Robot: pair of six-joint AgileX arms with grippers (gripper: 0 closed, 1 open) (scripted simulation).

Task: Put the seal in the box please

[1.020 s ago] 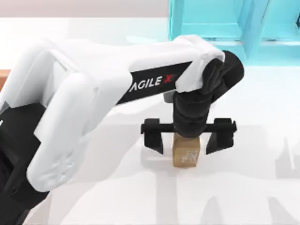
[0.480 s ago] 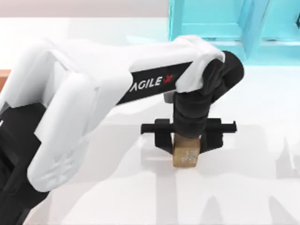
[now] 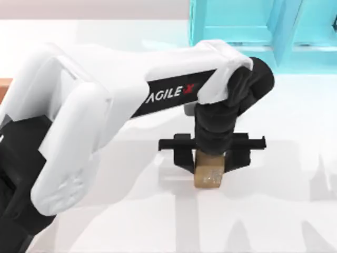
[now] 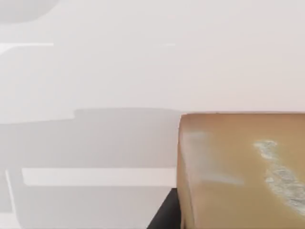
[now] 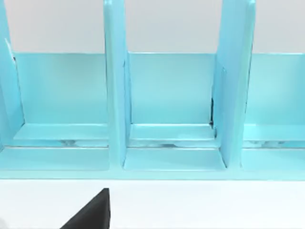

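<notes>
The seal (image 3: 208, 177) is a small tan-brown block with whitish speckles, standing on the white table right of centre in the top view. My left gripper (image 3: 209, 164) reaches down over it from the left and is shut on it, one black finger (image 3: 184, 156) on each side. In the left wrist view the seal (image 4: 238, 171) sits very close, with a black finger (image 4: 164, 217) beside it. A sliver of the orange-brown box (image 3: 4, 85) shows at the table's far left edge, mostly hidden behind my left arm. A black part of my right gripper (image 5: 90, 212) faces the shelf.
A turquoise-blue shelf unit (image 3: 253, 26) stands at the back right of the table; its open compartments (image 5: 167, 95) face the right wrist camera. My big white left arm (image 3: 95, 121) covers the table's left half. White tabletop (image 3: 295, 190) lies to the right of the seal.
The left gripper's fingers have closed in from wide apart onto the sides of the seal. In the last half second nothing has visibly moved.
</notes>
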